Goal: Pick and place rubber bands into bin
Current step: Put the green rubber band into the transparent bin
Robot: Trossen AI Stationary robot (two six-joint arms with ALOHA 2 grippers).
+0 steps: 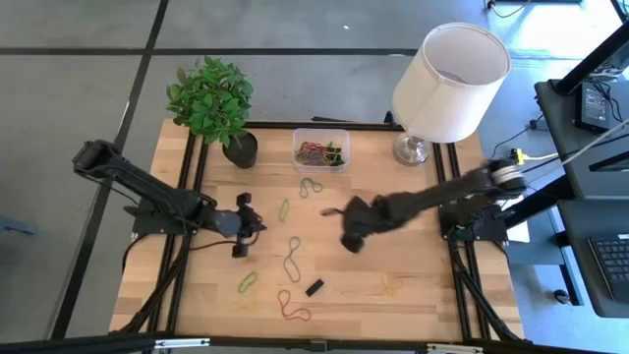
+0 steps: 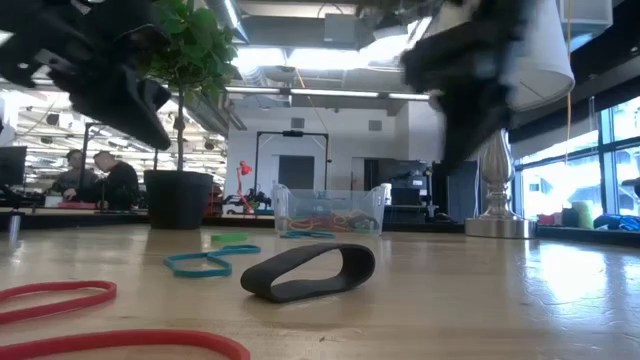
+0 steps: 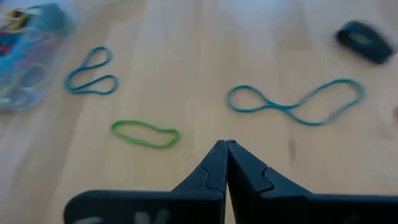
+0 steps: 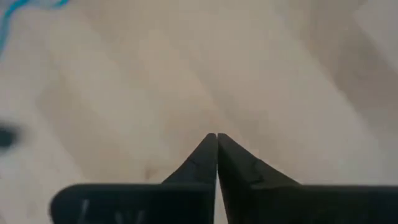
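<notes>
The clear bin (image 1: 320, 149) stands at the table's far middle with several coloured rubber bands inside; it also shows in the low view (image 2: 330, 212). Loose bands lie flat on the wood: a green one (image 1: 284, 208), a teal one (image 1: 311, 187), a teal figure-eight (image 1: 292, 258), a yellow-green one (image 1: 248, 283), a red one (image 1: 292, 307), a black one (image 1: 314, 287) and a tan one (image 1: 391, 288). My left gripper (image 1: 261, 224) is shut and empty, left of the green band (image 3: 146, 134). My right gripper (image 1: 330, 210) is shut and empty above bare wood (image 4: 216, 134).
A potted plant (image 1: 216, 103) stands at the far left and a lamp with a white shade (image 1: 447, 79) at the far right, either side of the bin. The black band (image 2: 308, 270) and a red band (image 2: 60, 300) lie near the front edge.
</notes>
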